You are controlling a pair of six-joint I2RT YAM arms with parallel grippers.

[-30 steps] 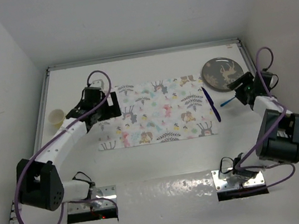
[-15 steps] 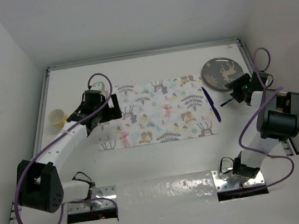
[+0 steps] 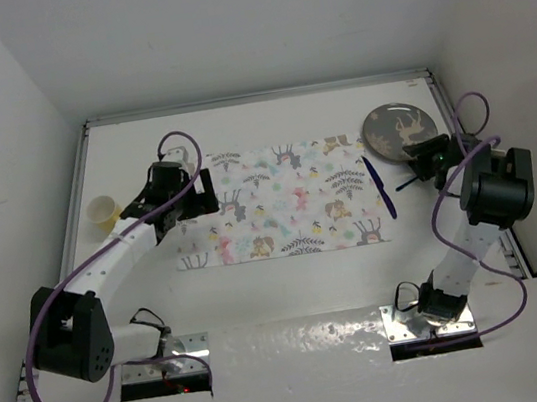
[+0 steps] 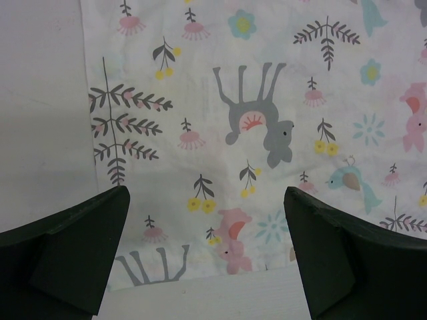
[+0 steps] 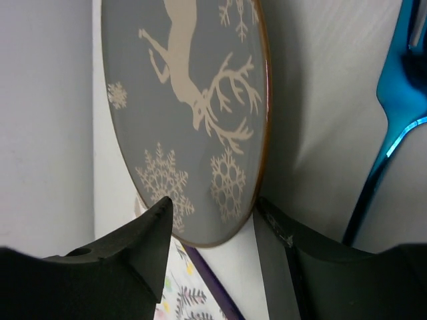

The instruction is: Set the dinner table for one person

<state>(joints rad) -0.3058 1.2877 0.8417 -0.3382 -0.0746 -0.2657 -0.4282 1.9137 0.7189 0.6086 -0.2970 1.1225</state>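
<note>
Table (image 3: 293,298) spans whole view, mat (image 3: 291,213) laid at centre. Plate (image 5: 187,113) sits far right, off mat. I have right gripper (image 5: 213,213) straddling its near rim for pickup; clamped or not, can't tell. Left gripper (image 4: 207,200) spread wide, empty, over mat's left edge.

right arm (image 3: 494,189): elbow, low and near a second ago, now raised and farther forward; the upper link stands steeply over its base.
right pincer (image 3: 424,158): moved forward to the plate (image 3: 397,129). The plate lay apart ahead of it; now, in the wrist view, the rim sits between the fingers (image 5: 143,247).
right jaws: closer together than a second ago; whether they pinch the rim cannot be told.
left pincer (image 3: 205,192): still over the mat (image 3: 283,199) edge.
</note>
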